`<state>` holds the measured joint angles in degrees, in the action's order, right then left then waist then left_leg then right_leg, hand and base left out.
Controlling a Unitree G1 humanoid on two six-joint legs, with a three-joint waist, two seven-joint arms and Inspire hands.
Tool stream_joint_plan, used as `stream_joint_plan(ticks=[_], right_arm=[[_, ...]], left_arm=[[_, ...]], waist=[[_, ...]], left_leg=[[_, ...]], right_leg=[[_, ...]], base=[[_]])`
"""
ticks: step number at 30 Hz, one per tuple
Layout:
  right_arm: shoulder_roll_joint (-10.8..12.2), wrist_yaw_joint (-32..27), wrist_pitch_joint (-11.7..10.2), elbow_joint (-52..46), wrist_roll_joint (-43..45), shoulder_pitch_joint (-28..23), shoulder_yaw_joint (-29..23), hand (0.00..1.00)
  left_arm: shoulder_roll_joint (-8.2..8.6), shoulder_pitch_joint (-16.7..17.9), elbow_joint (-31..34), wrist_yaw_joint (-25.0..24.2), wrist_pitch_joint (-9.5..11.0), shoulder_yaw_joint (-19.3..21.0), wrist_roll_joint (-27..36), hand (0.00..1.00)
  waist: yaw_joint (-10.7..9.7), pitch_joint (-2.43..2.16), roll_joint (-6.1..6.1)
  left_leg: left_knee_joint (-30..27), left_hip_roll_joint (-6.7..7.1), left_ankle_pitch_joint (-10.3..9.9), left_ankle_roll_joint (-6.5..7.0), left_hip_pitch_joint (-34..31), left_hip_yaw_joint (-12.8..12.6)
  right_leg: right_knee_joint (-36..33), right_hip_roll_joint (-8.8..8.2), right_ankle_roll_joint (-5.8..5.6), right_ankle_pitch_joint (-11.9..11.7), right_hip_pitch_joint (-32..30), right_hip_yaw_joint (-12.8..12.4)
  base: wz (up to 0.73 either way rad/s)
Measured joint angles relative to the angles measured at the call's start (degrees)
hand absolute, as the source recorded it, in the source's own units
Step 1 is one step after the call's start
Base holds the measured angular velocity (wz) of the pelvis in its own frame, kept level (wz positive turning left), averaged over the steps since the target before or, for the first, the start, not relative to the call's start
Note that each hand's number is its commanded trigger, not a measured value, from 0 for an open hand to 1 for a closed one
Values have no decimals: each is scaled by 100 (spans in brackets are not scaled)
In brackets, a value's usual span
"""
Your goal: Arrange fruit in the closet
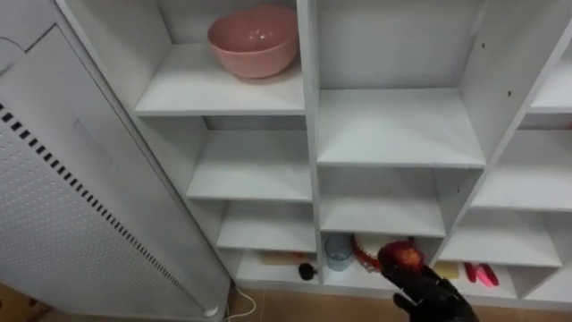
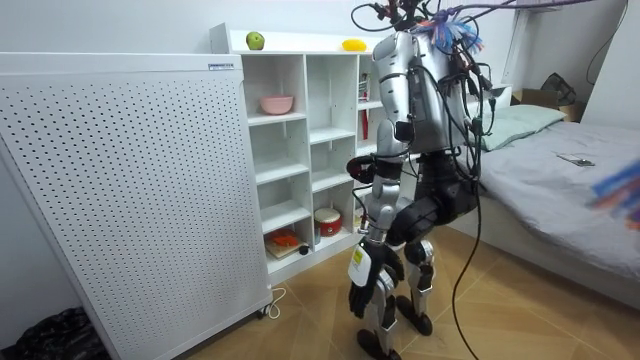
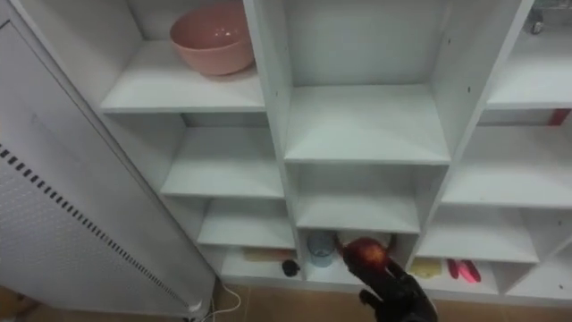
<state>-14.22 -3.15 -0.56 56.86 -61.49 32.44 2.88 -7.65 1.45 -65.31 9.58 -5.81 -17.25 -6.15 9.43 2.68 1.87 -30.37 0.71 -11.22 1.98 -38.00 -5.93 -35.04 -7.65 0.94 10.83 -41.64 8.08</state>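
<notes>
Apple (image 1: 402, 258): red, held low before the closet's (image 1: 308, 134) bottom row, well below and right of the pink bowl (image 1: 254, 40).
Right hand (image 1: 431, 292): dark fingers curled round the apple from beneath.
Left hand (image 2: 364, 278): hangs by the robot's side; I cannot tell how its fingers stand.
Free shelf: bare board just right of the bowl, a little lower.
Key relation: that board lies up and slightly left of the apple. The fruit is round, with no long axis to align. The right hand is nearer.
</notes>
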Motion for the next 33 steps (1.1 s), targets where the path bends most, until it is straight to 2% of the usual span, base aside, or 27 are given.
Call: stream_joint_plan(ticks=[2, 6, 12, 16, 17, 21, 31, 32, 33], right_arm=[[-134, -35, 12, 150, -247, 164, -7, 100], [-402, -193, 63, 321, -811, 582, -36, 100], [-582, -502, 58, 287, -908, 958, -197, 100], [-621, -690, 58, 276, -886, 1310, -195, 100], [-622, -751, 58, 275, -866, 1420, -201, 100], [-616, -1025, 71, 269, -829, 1603, -200, 100], [-615, -1512, 64, -373, -548, 1616, -149, 100], [-615, -1574, 64, -382, -523, 1616, -126, 60], [-615, -1641, 64, -382, -475, 1617, -126, 0]], left_arm=[[9, -20, 82, 2, -31, -89, 210, 0], [13, -93, 140, 63, -55, -110, 224, 0], [8, -137, 319, 120, -48, -208, 262, 0], [-4, -171, 360, 153, -47, -204, 349, 0], [-10, -177, 369, 163, -47, -209, 348, 0], [-2, -185, 375, 219, -87, -283, 346, 0], [-21, -182, 472, 337, -107, -485, 588, 0], [-32, -182, 511, 372, -107, -490, 606, 0], [-46, -182, 544, 400, -104, -489, 606, 0]], waist=[[40, 0, -7], [72, 7, -19], [49, 24, -78], [46, 20, -103], [25, 19, -104], [44, 22, -130], [41, 12, -246], [43, 13, -252], [44, 13, -252]], left_leg=[[-56, 9, 6, -1, -168, -7], [-151, 5, 11, -2, -464, -43], [-291, -8, 10, -3, -801, -113], [-396, -31, 9, 1, -992, -179], [-442, -18, 5, 6, -1050, -187], [-495, -6, 1, 13, -1087, -204], [-535, -9, 4, 16, -1147, -185], [-541, -10, 3, 17, -1152, -182], [-545, -12, 3, 18, -1163, -174]], right_leg=[[-104, -30, 20, 11, -188, 4], [-245, -41, 44, 25, -517, -5], [-400, -121, 88, 66, -872, -1], [-542, -145, 101, 72, -1104, -17], [-610, -202, 106, 98, -1165, -16], [-659, -236, 105, 149, -1190, -3], [-660, -221, 119, 142, -1193, 73], [-650, -219, 118, 142, -1188, 78], [-645, -218, 118, 142, -1185, 90]], base=[[6], [1], [1], [1], [10], [9], [1], [0], [0]])
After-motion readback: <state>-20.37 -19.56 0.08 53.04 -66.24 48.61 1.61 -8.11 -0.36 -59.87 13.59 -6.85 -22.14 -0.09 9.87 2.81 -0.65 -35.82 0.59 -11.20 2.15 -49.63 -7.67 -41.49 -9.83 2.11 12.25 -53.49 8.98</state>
